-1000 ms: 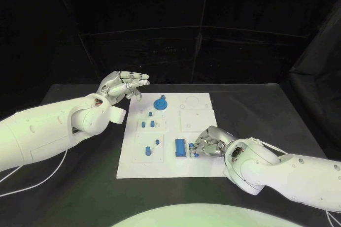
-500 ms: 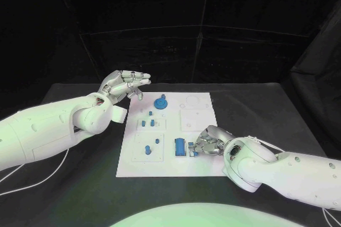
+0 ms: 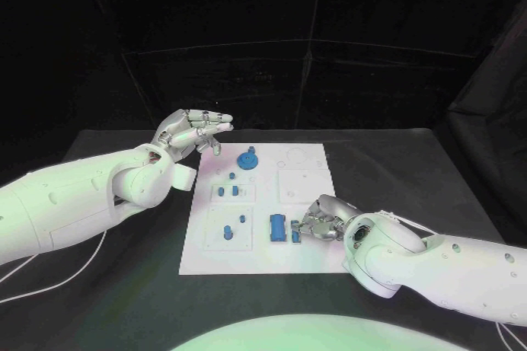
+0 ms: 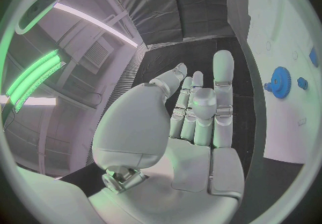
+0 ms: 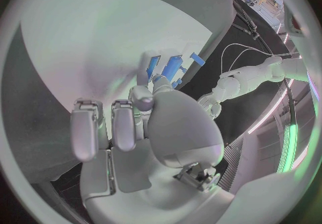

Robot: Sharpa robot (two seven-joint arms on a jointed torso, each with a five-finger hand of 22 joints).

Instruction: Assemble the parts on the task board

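Right hand: the right hand [image 3: 322, 220] rests low over the near right part of the task board [image 3: 313, 252], its fingers curled down onto a small blue part [image 3: 298, 231]. In the right wrist view the fingertips [image 5: 141, 95] touch that blue part [image 5: 168, 69]; whether they pinch it or only press on it cannot be told.
Blue block: a larger upright blue block [image 3: 278, 227] stands just beside the small part, on its left, in the board's near row.
Blue peg: a small blue peg [image 3: 228, 232] stands in the near left square of the board, well apart from the right hand.
Middle pieces: two small blue pieces [image 3: 228, 190] sit side by side in the square behind the peg.
Blue gear: a round blue gear [image 3: 249, 161] lies on the far part of the board, seen also in the left wrist view [image 4: 278, 80].
Task board: the white plate lies lengthwise in the middle of the black desk [image 3: 407, 168].
Left hand: the left hand [image 3: 193, 130] hovers above the desk, just off the board's far left corner, holding nothing, its fingers apart and slightly bent.
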